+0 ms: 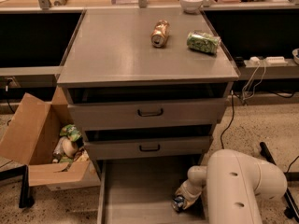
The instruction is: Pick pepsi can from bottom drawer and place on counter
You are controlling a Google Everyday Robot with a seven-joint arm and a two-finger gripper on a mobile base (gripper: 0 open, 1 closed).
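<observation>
The pepsi can (178,203), small, dark blue with a silver top, lies on the floor of the open bottom drawer (135,190) near its right side. My gripper (185,196) is down in the drawer right at the can, on its right and upper side; the white wrist hides much of the contact. The large white arm (238,185) fills the bottom right corner. The counter (117,45) is the flat grey top of the cabinet, above the two closed-looking drawers.
A gold-brown can (160,32) and a green patterned can (203,41) lie on the counter's right half. A white bowl (191,2) sits on the counter's back right corner. An open cardboard box (42,148) with items stands left of the cabinet. Cables run at right.
</observation>
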